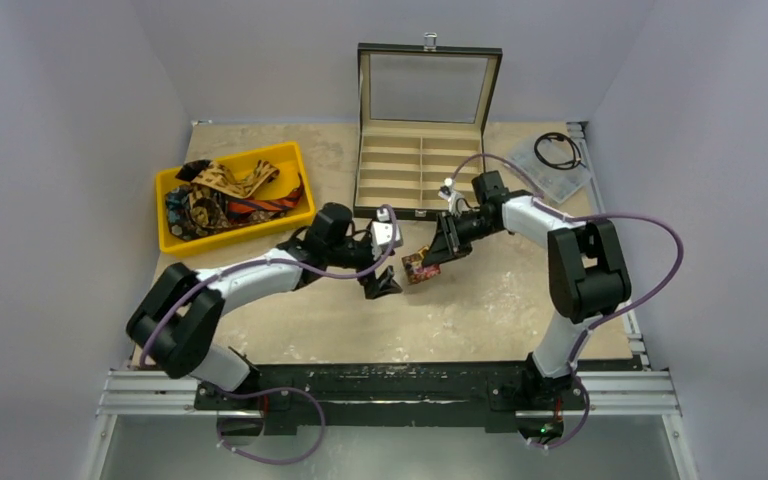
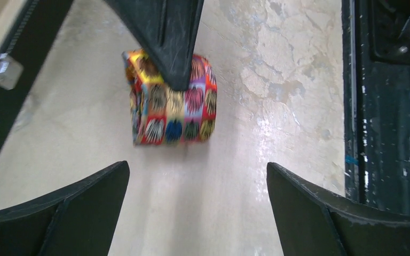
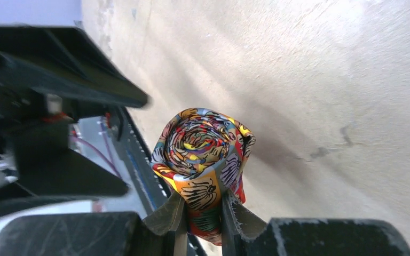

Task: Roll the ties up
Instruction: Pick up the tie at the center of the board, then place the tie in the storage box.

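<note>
**1. Layout**
- Table [image 1: 500,310]: fills the centre of the top view.
- Tie case [image 1: 360,130]: upper centre, lid up. Compartments look bare.
- Yellow bin [image 1: 222,236]: left of frame, holds the loose ties [image 1: 228,192].

**2. My pincers**
- L gripper [image 1: 382,285] [image 2: 196,176]: jaws spread wide, nothing between them. In the L wrist view the roll sits above the gap, apart from both fingers.
- R gripper [image 1: 430,258] [image 3: 203,205]: pinched on the rolled tie [image 1: 420,268] [image 2: 176,106] [image 3: 203,144]. It has the roll's lower part only, and the coil bulges wider than the gap.

**3. Task item**
- The floral roll is at frame centre in the top view, below the case's front edge.
- It is on the table or just above it; I can't tell which.

**4. Step in hand (my judgement): move the finished roll to the case**
- Hold the R pinch firm, as nothing else stops the coil springing open.
- Back the L gripper off toward lower left before R moves.
- Lift straight, then traverse toward upper centre w/o tilting. With a partial grip, the core could telescope out.
- Lower the roll into a compartment so the dividers back the coil's sides.
- Open R only once the roll is seated.
</note>
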